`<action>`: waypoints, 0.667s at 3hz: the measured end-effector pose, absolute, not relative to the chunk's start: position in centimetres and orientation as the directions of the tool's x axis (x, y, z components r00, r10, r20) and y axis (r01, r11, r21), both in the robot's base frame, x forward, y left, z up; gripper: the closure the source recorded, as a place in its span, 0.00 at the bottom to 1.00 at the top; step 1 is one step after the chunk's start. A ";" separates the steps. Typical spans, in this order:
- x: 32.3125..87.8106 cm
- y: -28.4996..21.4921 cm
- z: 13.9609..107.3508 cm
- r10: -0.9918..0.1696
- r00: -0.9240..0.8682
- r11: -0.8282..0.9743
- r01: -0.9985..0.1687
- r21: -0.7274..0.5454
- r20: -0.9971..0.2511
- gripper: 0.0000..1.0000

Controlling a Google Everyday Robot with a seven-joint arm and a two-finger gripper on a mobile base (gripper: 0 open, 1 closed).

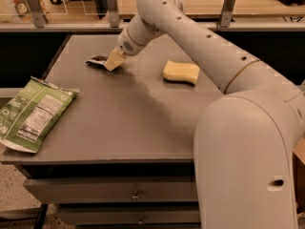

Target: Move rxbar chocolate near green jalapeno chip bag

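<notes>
The rxbar chocolate [97,60] is a small flat black-wrapped bar lying at the far left of the grey table top [128,118]. My gripper [113,61] reaches down from the white arm and its pale tip sits at the bar's right end, gripping it between the closed fingers. The green jalapeno chip bag [31,112] lies flat at the table's front left corner, label panel up, partly hanging over the left edge. It is well apart from the bar.
A pale yellow sponge-like block [181,72] lies on the table to the right of the gripper. My arm's large white body [248,156] fills the front right. A glass-panelled rail [157,13] runs behind the table. Drawers [133,194] sit below the top.
</notes>
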State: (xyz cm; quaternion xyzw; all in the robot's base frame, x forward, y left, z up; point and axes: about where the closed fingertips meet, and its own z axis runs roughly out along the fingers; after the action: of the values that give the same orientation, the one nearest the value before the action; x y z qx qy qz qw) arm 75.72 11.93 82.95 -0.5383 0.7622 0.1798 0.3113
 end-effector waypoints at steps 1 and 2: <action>74.8 13.0 84.4 -0.690 -0.178 0.310 -0.949 -0.065 -0.702 1.00; 73.5 13.6 86.0 -0.678 -0.128 0.262 -0.962 -0.075 -0.723 1.00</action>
State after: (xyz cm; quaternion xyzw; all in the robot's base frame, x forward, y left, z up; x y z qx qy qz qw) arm 73.45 13.59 85.99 -0.5693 0.7205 0.2123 0.3344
